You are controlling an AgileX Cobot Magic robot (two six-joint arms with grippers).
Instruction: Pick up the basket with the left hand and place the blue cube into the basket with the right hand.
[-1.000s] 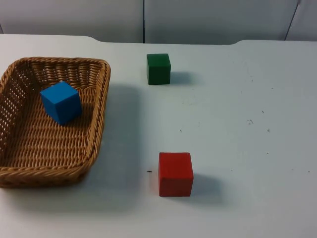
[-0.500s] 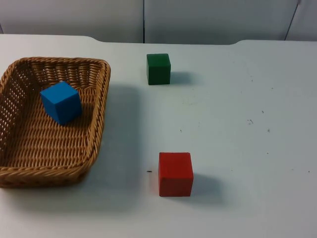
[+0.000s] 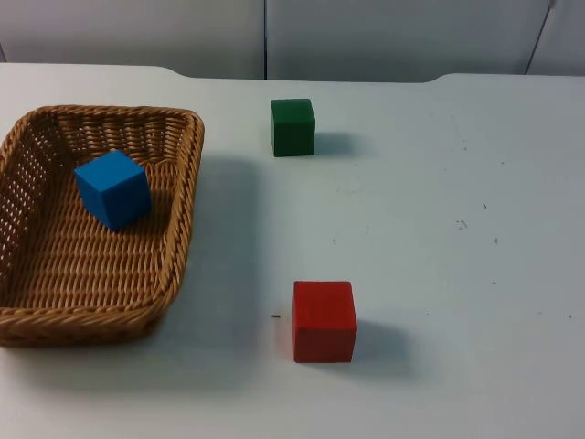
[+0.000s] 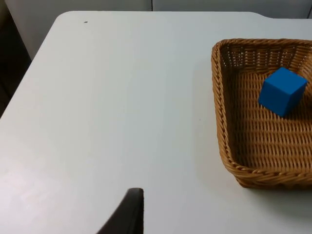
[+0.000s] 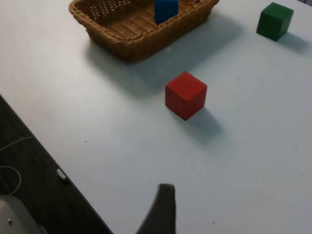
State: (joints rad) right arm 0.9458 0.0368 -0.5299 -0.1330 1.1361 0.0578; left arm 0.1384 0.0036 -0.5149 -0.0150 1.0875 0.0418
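Two grippers, and each offers just one black fingertip, so whether either stands apart or together I cannot tell. Left gripper [image 4: 127, 214] hangs over bare white table [image 4: 107, 112], touching nothing, with open tabletop between it and the wicker basket [image 4: 222, 117] well ahead and off to its side. Right gripper [image 5: 160, 210] hangs near the table's edge. Straight out in front of it sits the red cube [image 5: 185, 95], directly on the line to the basket beyond. Farther off to the side stands the green cube [image 5: 275, 20], apart from everything. And the blue cube [image 3: 112, 188] lies inside the basket, on its woven floor, well apart from both grippers.
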